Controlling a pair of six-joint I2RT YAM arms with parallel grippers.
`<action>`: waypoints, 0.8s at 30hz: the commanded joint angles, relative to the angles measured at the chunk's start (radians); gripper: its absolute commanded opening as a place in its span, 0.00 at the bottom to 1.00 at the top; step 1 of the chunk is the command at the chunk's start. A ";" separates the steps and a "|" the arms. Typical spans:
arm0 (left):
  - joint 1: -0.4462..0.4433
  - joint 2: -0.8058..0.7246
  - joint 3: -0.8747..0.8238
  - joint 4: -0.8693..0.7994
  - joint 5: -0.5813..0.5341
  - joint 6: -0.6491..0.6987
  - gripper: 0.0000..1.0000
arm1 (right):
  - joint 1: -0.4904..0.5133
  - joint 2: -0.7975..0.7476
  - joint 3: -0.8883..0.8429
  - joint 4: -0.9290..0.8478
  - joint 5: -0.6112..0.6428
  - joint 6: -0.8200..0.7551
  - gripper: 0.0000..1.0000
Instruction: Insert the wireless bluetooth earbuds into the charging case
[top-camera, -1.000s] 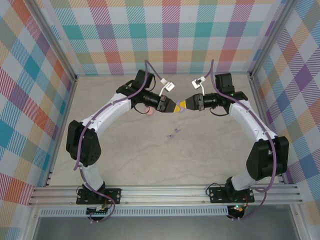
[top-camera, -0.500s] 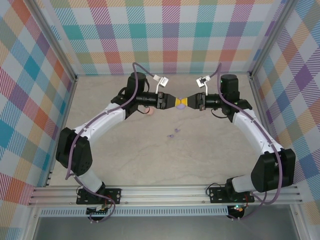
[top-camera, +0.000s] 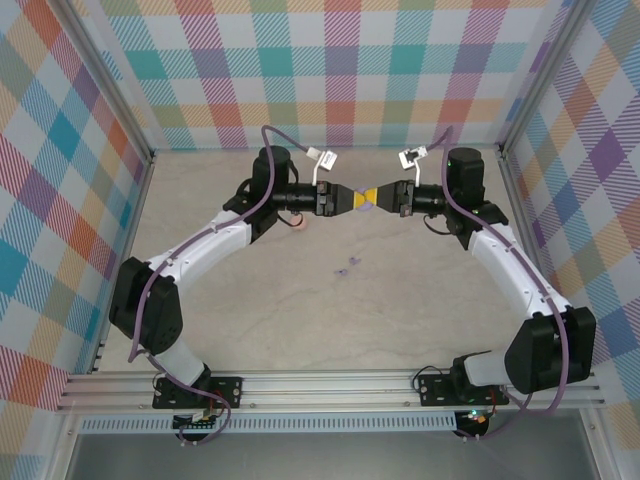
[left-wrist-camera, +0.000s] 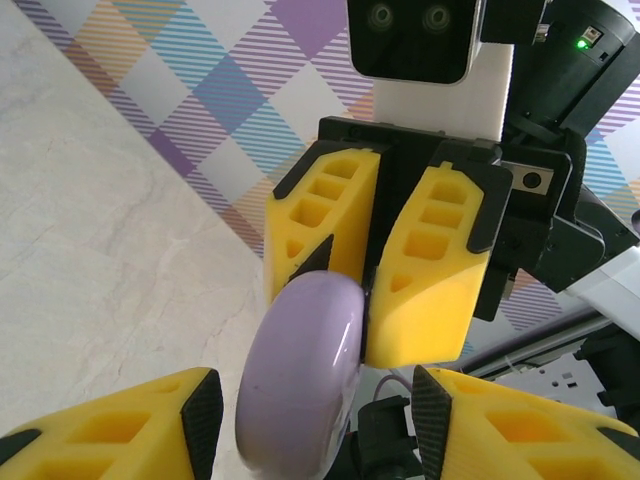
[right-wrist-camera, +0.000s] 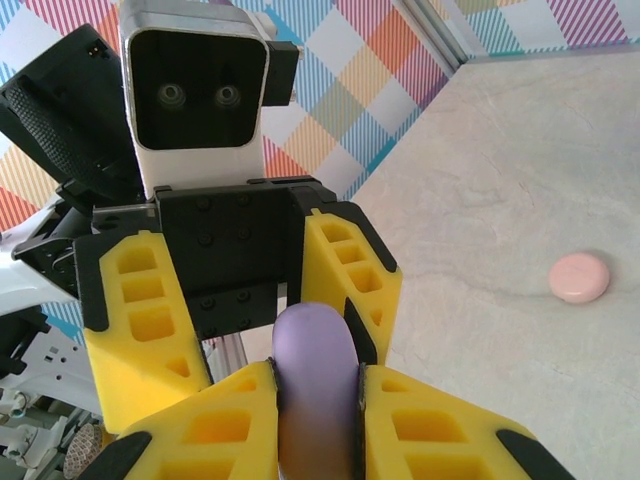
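Two tiny lilac earbuds (top-camera: 347, 268) lie loose on the worktop (top-camera: 280, 320), near its middle and well apart from both cases. Farther back, raised off the worktop, the lilac case (left-wrist-camera: 300, 370) stands on edge between the two tools, which meet tip to tip. The right tool (right-wrist-camera: 315, 372) is clamped tight on the case's rim. The left tool (left-wrist-camera: 315, 392) is partly open, its fingers on either side of the case with gaps showing. A pink case (right-wrist-camera: 580, 277) lies flat on the worktop beside the left arm's wrist.
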 joint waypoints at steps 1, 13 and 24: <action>-0.025 -0.046 -0.004 0.022 0.024 0.013 0.54 | -0.004 -0.021 0.025 0.038 -0.016 0.017 0.18; -0.046 -0.046 0.023 -0.001 0.036 0.032 0.32 | -0.003 -0.031 0.037 0.020 -0.028 0.006 0.18; -0.046 -0.057 0.041 -0.022 0.039 0.055 0.18 | 0.003 -0.025 0.055 -0.107 -0.068 -0.098 0.25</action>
